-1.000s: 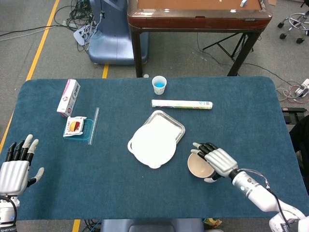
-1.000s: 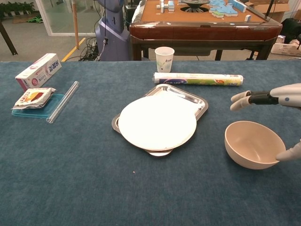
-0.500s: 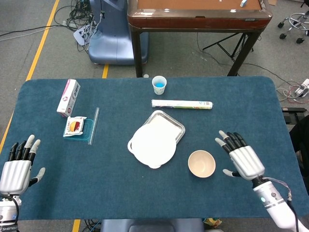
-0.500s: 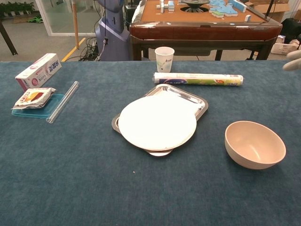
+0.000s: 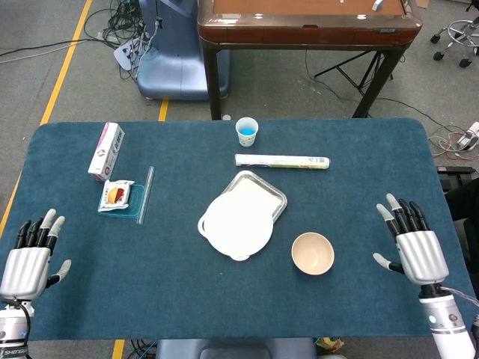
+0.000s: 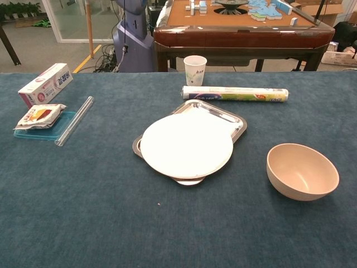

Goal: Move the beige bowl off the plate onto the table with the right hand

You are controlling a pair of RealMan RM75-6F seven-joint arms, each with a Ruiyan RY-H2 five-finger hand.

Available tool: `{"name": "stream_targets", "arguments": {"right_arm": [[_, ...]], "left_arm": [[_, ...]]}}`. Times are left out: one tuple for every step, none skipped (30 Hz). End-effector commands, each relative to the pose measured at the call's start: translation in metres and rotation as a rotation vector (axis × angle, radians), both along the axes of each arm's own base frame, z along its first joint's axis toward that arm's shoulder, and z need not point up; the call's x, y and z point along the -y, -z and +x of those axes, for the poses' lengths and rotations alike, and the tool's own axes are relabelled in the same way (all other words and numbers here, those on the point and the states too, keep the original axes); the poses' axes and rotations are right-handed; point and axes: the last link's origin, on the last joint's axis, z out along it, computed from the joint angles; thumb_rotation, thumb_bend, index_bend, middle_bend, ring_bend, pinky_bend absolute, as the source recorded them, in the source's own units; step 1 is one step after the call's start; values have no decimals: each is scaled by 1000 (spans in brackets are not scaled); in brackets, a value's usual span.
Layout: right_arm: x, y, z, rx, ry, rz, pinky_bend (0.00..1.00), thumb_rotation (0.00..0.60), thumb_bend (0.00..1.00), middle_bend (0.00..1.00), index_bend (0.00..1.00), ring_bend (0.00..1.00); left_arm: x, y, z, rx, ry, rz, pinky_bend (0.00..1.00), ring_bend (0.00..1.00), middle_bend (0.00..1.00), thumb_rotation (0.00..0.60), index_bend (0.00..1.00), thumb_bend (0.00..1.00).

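The beige bowl (image 5: pixel 313 253) (image 6: pixel 302 171) stands upright on the blue table cloth, just right of the white plate (image 5: pixel 237 225) (image 6: pixel 186 145), not touching it. The plate lies on a metal tray (image 5: pixel 263 190) (image 6: pixel 227 115). My right hand (image 5: pixel 416 247) hovers at the table's right edge, well right of the bowl, fingers spread and empty. At the front left corner my left hand (image 5: pixel 27 259) is open with its fingers apart. The chest view shows neither hand.
A long wrapped roll (image 5: pixel 281 161) (image 6: pixel 235 93) lies behind the tray, with a paper cup (image 5: pixel 247 131) (image 6: pixel 194 70) beyond it. At the far left are a toothpaste box (image 5: pixel 106 150) (image 6: pixel 46 84), a snack packet on a blue tray (image 5: pixel 118 197) (image 6: pixel 38 116) and a clear rod (image 6: pixel 74 120).
My right hand has let go of the bowl and drawn back to the right edge of the table. The bowl stays where it was set down. The left hand has barely moved.
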Motion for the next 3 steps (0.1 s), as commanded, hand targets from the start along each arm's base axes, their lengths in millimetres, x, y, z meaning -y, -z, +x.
{"name": "stream_targets", "arguments": {"right_arm": [[1,3,0,-6,2,10,0,600,146,0,0,0],[1,3,0,-9,2,14,0,600,146,0,0,0],[1,4,1,-11,1,17,0,600,146,0,0,0]], "left_arm": [[0,-1,-1,5,0,5,0,0,0,600,0,265],[1,-2,0,4,1,5,0,0,0,600,0,265],[1,-1,0,5,4,5,0,0,0,600,0,265]]}}
